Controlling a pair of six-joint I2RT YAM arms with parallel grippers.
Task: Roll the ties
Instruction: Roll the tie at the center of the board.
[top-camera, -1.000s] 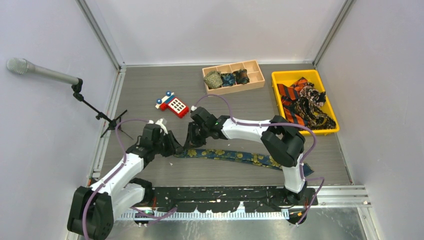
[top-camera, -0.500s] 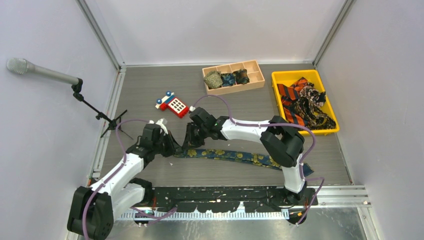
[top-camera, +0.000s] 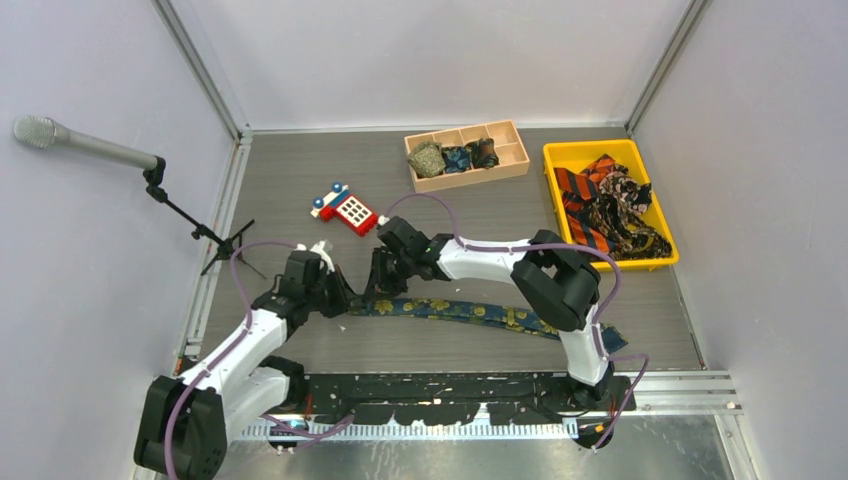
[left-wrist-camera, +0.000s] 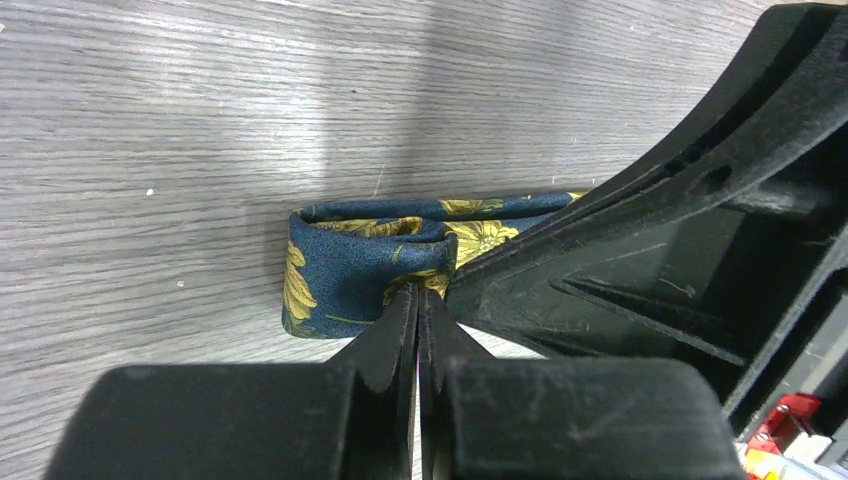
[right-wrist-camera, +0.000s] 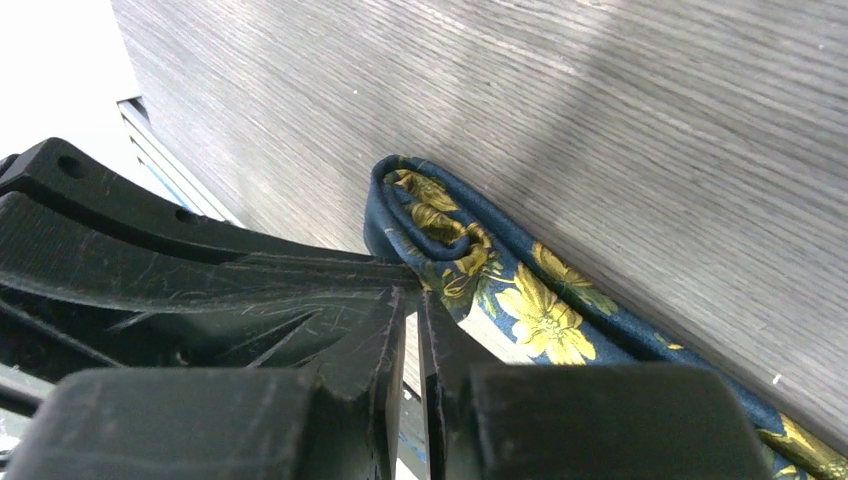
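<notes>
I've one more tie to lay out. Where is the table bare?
Bare: back-left, between the red-and-blue toy phone, the black microphone stand and the back wall; also just nearer than the wooden divider box, beside the yellow plastic bin. Crowded: centre, around the navy yellow-flowered fabric tie.

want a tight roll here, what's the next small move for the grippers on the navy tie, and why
Probably turn both grippers together a part-turn toward the flat length. The navy tie has only a small coil at one end, the left gripper and right gripper are both shut on that coil, and the rest lies flat on the table.
</notes>
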